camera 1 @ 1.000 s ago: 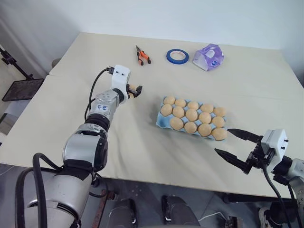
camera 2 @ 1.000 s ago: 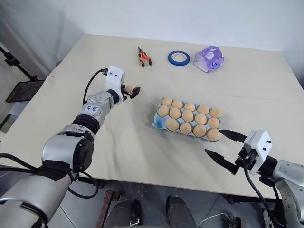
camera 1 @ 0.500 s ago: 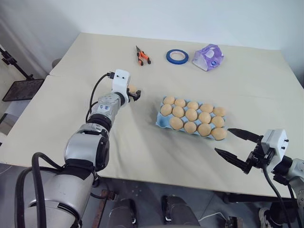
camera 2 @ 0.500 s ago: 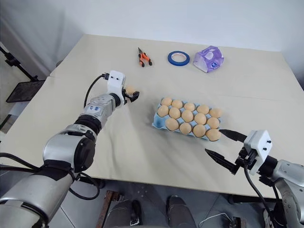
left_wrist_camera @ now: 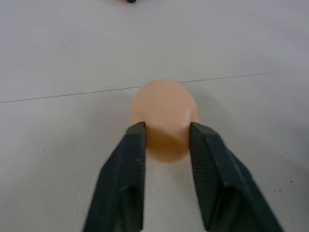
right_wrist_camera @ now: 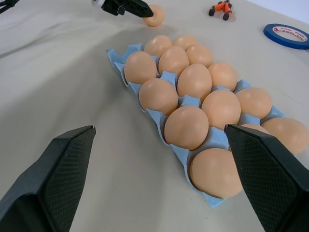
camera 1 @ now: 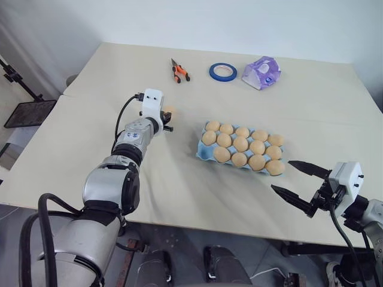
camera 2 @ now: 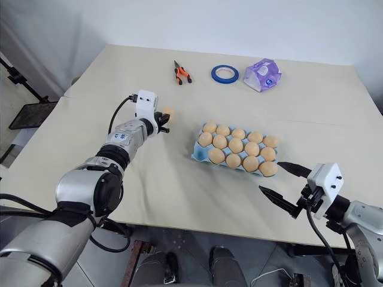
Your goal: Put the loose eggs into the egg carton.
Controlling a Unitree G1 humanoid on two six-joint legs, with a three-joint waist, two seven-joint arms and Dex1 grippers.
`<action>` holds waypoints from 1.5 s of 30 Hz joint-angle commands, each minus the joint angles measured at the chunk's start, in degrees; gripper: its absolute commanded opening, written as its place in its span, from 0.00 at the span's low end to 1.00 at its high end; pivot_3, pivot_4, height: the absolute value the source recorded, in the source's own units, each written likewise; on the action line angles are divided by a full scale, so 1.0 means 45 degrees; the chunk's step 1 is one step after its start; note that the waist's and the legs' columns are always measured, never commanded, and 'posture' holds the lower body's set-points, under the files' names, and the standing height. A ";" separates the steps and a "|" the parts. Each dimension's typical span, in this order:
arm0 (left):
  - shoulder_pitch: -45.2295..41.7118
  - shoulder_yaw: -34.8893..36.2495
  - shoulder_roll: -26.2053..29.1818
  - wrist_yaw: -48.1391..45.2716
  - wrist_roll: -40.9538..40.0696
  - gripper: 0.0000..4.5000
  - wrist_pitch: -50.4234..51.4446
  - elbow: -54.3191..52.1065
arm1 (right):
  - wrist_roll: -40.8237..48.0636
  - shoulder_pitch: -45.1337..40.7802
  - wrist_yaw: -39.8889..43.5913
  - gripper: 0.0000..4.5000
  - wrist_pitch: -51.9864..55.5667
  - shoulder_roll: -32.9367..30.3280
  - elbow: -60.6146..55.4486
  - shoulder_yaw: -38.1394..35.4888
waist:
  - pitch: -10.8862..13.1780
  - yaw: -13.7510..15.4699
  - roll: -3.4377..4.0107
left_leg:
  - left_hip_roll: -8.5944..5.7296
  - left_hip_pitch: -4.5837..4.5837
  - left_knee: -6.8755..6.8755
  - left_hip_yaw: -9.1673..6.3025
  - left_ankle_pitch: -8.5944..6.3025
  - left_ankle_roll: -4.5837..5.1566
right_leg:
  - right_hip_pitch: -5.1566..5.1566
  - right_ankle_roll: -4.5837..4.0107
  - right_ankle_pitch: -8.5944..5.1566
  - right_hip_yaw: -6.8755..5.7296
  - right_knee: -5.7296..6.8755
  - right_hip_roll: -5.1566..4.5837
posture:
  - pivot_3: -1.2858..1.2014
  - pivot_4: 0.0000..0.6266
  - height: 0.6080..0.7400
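The left end effector (left_wrist_camera: pixel 164 133) has pinched shut on the loose egg (left_wrist_camera: pixel 165 116); lift it straight, gently, toward the egg carton (camera 1: pixel 205 152) off to its right, where one cup looks free.

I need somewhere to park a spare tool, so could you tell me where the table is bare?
Bare: the wide strip between the carton and the near edge, and the far-right corner beyond the packet. Crowded: the far edge, with pliers, tape ring and packet together.

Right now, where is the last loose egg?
The egg lies on the table, gripped between the left gripper fingers, left of the egg carton.
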 commanded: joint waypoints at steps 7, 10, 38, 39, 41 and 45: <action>-0.0471 -0.0018 0.0021 -0.0075 0.0168 0.10 -0.0092 -0.0109 | 0.0064 0.0126 -0.0054 1.00 -0.0272 -0.0068 -0.0329 -0.0538 | 0.0000 -0.0001 0.0000 | 0.0000 0.0000 0.0001 0.0001 0.0000 0.0001 | 0.0000 0.0000 0.0000 0.0000 0.0000 0.0002 | 0.52 0.24 1.00; -0.0480 -0.0198 -0.0018 -0.0433 0.0282 0.10 -0.0269 -0.0199 | 0.0061 0.0100 -0.0038 1.00 -0.0289 -0.0087 -0.0283 -0.0555 | 0.0000 0.0002 0.0000 | -0.0001 0.0000 0.0004 0.0001 0.0000 0.0000 | 0.0000 0.0000 0.0000 0.0000 0.0001 0.0002 | 0.52 0.24 1.00; 0.3871 -0.3154 0.1603 -1.3893 -0.2075 0.10 0.1286 -0.9053 | 0.0243 0.0426 -0.0001 1.00 -0.0585 0.0356 -0.0515 -0.0542 | -0.0003 0.0004 0.0006 | 0.0028 0.0025 0.0038 -0.0014 0.0010 0.0012 | 0.0029 -0.0002 -0.0001 0.0015 0.0049 -0.0016 | 0.52 0.24 1.00; 0.3851 -0.3293 0.1624 -1.4023 -0.2044 0.10 0.1261 -0.9033 | 0.0207 0.0427 -0.0030 1.00 -0.0588 0.0400 -0.0536 -0.0504 | -0.0004 0.0001 0.0007 | 0.0026 0.0020 0.0044 -0.0027 0.0010 0.0014 | 0.0030 -0.0003 0.0000 0.0020 0.0049 -0.0026 | 0.52 0.24 1.00; 0.3760 -0.3662 0.1682 -1.4386 -0.1842 0.10 0.0851 -0.8764 | 0.0210 0.0448 -0.0094 1.00 -0.0581 0.0523 -0.0612 -0.0508 | -0.0004 -0.0013 0.0007 | 0.0021 0.0023 0.0044 -0.0032 0.0006 0.0019 | 0.0037 -0.0002 0.0002 0.0026 0.0050 -0.0042 | 0.52 0.24 1.00; 0.3098 -0.3752 0.1536 -1.4192 -0.1648 0.10 0.0233 -0.7556 | 0.0267 0.0767 -0.0079 1.00 -0.0700 0.0694 -0.0752 -0.0698 | -0.0004 -0.0014 0.0007 | 0.0012 0.0021 0.0045 -0.0039 -0.0013 0.0087 | 0.0041 -0.0002 0.0003 0.0015 0.0049 -0.0129 | 0.52 0.24 1.00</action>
